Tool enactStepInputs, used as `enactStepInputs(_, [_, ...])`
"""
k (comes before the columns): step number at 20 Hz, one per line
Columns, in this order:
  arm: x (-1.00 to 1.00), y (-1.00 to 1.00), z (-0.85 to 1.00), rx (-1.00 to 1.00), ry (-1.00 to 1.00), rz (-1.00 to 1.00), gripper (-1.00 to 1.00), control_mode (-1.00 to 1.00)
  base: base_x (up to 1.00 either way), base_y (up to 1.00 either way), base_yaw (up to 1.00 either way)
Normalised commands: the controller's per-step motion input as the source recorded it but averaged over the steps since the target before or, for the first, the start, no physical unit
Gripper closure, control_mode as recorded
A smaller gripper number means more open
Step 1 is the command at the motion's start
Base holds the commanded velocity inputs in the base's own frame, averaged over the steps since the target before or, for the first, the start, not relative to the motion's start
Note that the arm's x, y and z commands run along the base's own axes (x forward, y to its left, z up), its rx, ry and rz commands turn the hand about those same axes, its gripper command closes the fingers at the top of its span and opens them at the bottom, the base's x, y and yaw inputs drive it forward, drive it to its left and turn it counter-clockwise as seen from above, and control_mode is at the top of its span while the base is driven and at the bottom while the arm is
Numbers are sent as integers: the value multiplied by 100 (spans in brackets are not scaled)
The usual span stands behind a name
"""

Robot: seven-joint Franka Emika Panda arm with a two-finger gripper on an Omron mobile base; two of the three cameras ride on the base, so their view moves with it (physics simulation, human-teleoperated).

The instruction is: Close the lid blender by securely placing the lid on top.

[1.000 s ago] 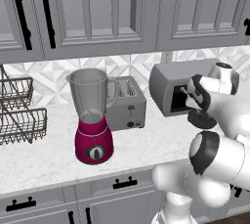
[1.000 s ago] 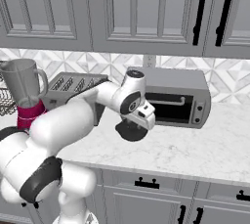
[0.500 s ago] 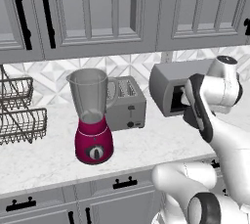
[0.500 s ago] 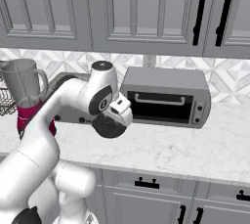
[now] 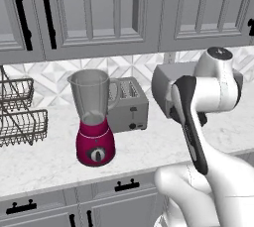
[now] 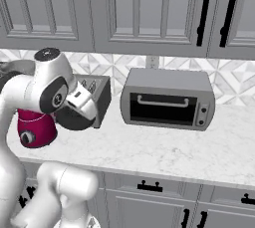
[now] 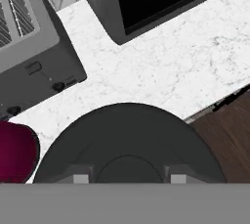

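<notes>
The blender [image 5: 94, 122] stands on the counter with a crimson base and a clear grey jar whose mouth is uncovered. In the right base view its crimson base [image 6: 35, 128] peeks out beside my arm. My gripper [image 6: 78, 108] is shut on the lid [image 6: 69, 121], a black disc held above the counter just right of the blender base and in front of the toaster. The hand view looks down on the lid [image 7: 127, 140] between my fingertips [image 7: 80, 179], with the blender base [image 7: 14, 152] at its lower left. My forearm hides the lid in the left base view.
A silver toaster [image 5: 129, 104] stands right behind the blender. A grey toaster oven [image 6: 169, 97] sits further right. A wire dish rack [image 5: 20, 117] is at the far left. The counter's front edge [image 7: 215, 105] runs close to the lid.
My arm has swung left, carrying the lid from in front of the toaster oven to beside the blender base. The gripper stays shut on it.
</notes>
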Motion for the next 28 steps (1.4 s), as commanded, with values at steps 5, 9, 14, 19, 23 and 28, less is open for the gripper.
enactStepInputs(5, [-1,84,100,-3,-16,-2,100,-100,0,0,0])
enactStepInputs(9, [-8,90,81,0,-14,-3,100,-100,0,0,0])
enactStepInputs(14, [-11,87,72,0,-14,-4,100,-100,0,0,0])
enactStepInputs(19, [0,84,65,-8,-14,-9,100,-100,0,0,0])
enactStepInputs(23, [14,66,25,-12,-10,-12,100,-100,0,0,0])
enactStepInputs(28, [58,40,0,-9,0,-19,100,-100,0,0,0])
